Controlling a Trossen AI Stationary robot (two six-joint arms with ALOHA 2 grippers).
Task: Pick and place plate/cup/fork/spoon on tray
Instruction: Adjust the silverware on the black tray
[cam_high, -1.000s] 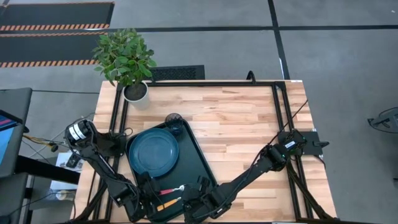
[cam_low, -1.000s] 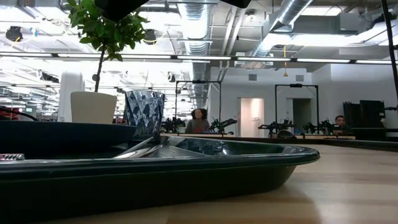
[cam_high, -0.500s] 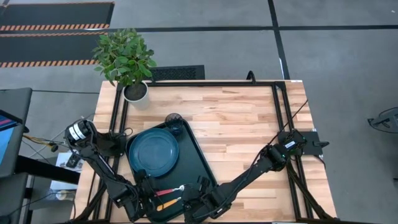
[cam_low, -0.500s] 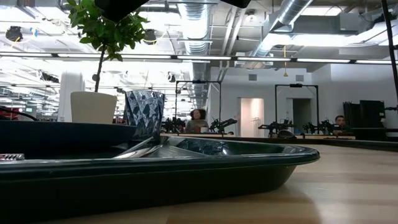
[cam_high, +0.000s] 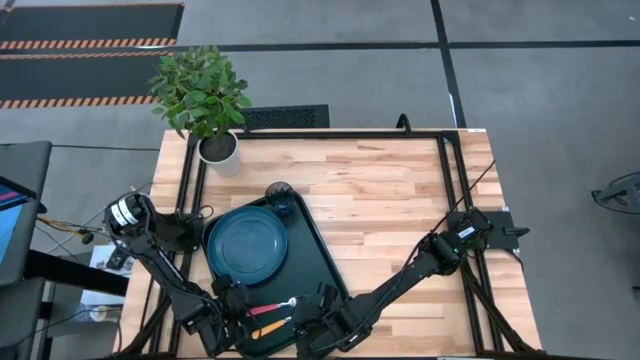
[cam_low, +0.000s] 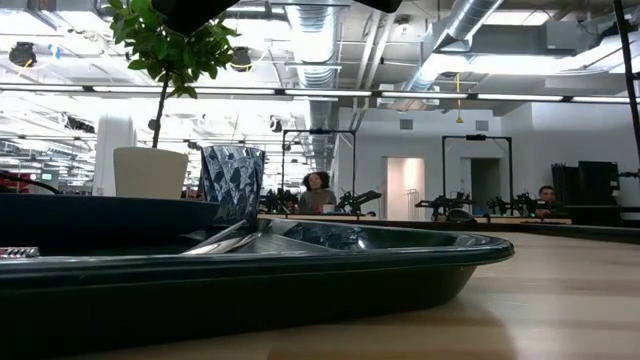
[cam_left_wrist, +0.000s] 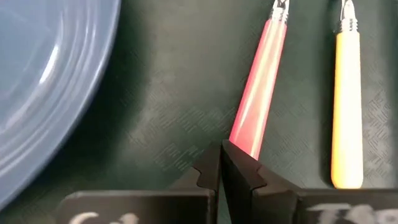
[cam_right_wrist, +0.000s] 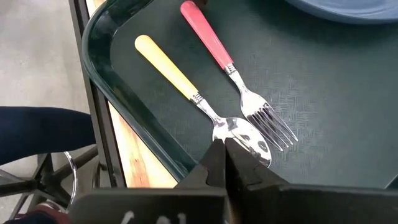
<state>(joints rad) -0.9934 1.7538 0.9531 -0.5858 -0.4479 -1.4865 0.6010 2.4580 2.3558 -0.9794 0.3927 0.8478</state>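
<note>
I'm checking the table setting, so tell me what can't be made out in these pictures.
- Fork tines: left wrist view, cut off by the edge.
- Spoon and fork: low view, behind the tray lip.
- Plate: right wrist view, mostly out of frame.
- Cup: high view, too small to tell whether it's empty.

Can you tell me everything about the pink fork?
The fork is small, with a smooth red-pink handle that looks like plastic and shiny silver metal tines. It lies flat on the dark green tray, at the end away from the cup, beside the orange-handled spoon, the two almost side by side and pointing the same way. The blue plate sits apart from it. The left gripper is just at the handle's end, jaws shut, not holding it.
</note>
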